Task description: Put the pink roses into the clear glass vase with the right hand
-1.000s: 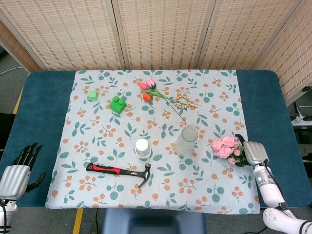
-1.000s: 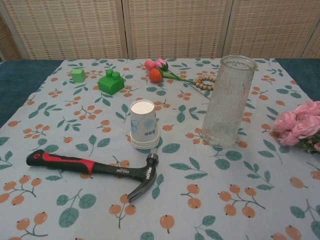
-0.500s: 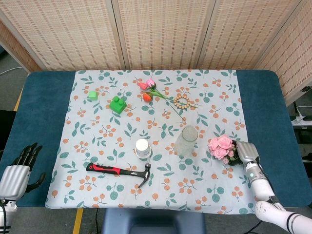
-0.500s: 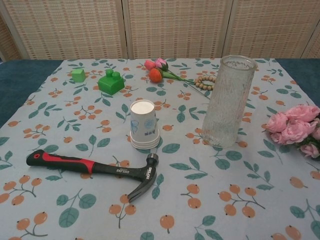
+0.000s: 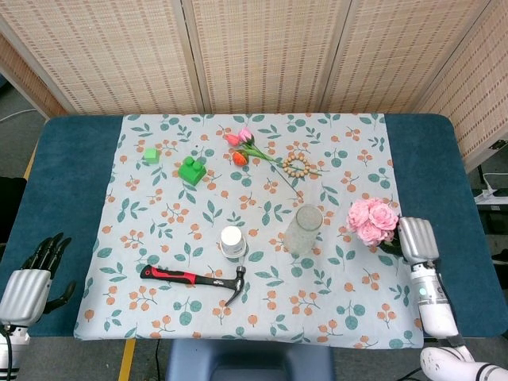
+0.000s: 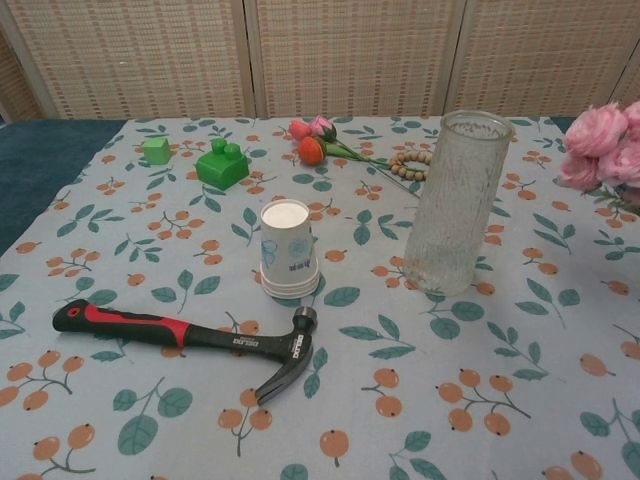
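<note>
My right hand (image 5: 416,240) holds the bunch of pink roses (image 5: 372,221) by its stems, lifted off the cloth just right of the clear glass vase (image 5: 302,230). In the chest view the roses (image 6: 606,142) hang at the right edge, their blooms about level with the rim of the vase (image 6: 457,203), which stands upright; the hand itself is out of that view. My left hand (image 5: 30,278) hovers open at the table's near left corner, holding nothing.
A white paper cup (image 5: 232,242) stands left of the vase, with a red and black hammer (image 5: 194,279) in front of it. Further back lie a green block (image 5: 190,170), a small green cube (image 5: 151,155), artificial tulips (image 5: 243,146) and a bead bracelet (image 5: 298,165).
My right hand has raised the pink roses from the cloth; in the chest view they climbed from low at the right edge to the height of the vase rim.
</note>
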Tool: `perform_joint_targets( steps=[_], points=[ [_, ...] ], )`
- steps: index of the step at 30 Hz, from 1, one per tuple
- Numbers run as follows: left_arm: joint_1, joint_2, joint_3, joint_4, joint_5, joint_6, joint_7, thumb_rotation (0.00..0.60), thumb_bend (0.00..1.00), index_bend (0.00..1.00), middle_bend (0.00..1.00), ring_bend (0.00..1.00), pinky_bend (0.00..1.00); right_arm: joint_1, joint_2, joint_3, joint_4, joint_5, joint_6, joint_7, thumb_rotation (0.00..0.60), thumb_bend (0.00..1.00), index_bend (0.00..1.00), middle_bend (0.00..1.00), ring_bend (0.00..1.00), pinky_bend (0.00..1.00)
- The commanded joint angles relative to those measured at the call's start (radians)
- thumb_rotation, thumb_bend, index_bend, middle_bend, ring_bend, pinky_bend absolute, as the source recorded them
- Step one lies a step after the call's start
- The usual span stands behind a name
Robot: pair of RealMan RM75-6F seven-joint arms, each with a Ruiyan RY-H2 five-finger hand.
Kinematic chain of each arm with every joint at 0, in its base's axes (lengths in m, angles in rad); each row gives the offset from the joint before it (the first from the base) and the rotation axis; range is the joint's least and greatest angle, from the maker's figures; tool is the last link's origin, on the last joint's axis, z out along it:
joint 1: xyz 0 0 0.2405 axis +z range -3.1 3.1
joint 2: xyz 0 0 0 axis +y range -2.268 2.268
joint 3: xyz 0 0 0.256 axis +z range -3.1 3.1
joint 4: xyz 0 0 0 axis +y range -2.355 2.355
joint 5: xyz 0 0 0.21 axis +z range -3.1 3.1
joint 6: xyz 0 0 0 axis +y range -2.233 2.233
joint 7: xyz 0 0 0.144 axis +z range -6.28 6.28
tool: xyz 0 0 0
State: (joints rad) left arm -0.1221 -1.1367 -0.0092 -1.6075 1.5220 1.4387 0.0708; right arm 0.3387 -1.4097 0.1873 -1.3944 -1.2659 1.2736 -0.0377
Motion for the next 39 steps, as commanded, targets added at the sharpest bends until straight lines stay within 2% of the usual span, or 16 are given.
perform_joint_targets(
  steps=[1,5,9,14,18,19,23,30,39],
  points=[
    [0.0,0.0,0.0,-0.001,0.001,0.001,0.0,0.6,0.37,0.01,0.02,0.05,0.29,-0.066,0.023,0.035,-0.105,-0.195,0.282,-0.006,0.6,0.61,0.8,1.0,1.0,1.0],
    [0.0,0.0,0.001,-0.002,0.003,0.0,0.001,0.6,0.37,0.01,0.02,0.05,0.29,-0.049,0.067,0.053,-0.217,-0.256,0.308,-0.021,0.6,0.61,0.8,1.0,1.0,1.0],
    [0.0,0.0,0.003,-0.003,0.005,-0.001,0.002,0.6,0.37,0.01,0.02,0.05,0.29,-0.006,0.132,0.085,-0.381,-0.265,0.252,-0.035,0.6,0.61,0.8,1.0,1.0,1.0],
    [0.0,0.001,0.004,-0.006,0.006,0.0,0.004,0.6,0.37,0.01,0.02,0.05,0.29,0.063,0.151,0.129,-0.502,-0.235,0.163,-0.017,0.6,0.61,0.8,1.0,1.0,1.0],
    [0.001,0.001,0.004,-0.006,0.006,0.001,0.004,0.6,0.37,0.01,0.02,0.05,0.29,0.088,0.156,0.141,-0.527,-0.219,0.126,-0.011,0.6,0.61,0.8,1.0,1.0,1.0],
    [0.001,0.001,0.004,-0.004,0.004,-0.001,0.003,0.6,0.37,0.01,0.02,0.05,0.29,0.128,0.146,0.162,-0.545,-0.221,0.093,-0.016,0.6,0.61,0.8,1.0,1.0,1.0],
    [-0.001,0.0,0.003,-0.003,0.002,-0.005,0.003,0.6,0.37,0.01,0.02,0.05,0.29,0.176,0.122,0.201,-0.59,-0.162,0.058,-0.042,0.6,0.61,0.81,1.0,1.0,1.0],
    [0.001,0.0,0.002,-0.005,0.004,0.001,0.005,0.6,0.37,0.01,0.02,0.05,0.29,0.224,0.126,0.232,-0.616,-0.088,0.004,-0.015,0.6,0.61,0.81,1.0,1.0,1.0],
    [0.003,0.002,0.001,-0.005,0.003,0.005,0.001,0.6,0.37,0.01,0.02,0.05,0.29,0.238,0.119,0.219,-0.572,-0.066,-0.011,0.041,0.6,0.61,0.81,1.0,1.0,1.0]
  ],
)
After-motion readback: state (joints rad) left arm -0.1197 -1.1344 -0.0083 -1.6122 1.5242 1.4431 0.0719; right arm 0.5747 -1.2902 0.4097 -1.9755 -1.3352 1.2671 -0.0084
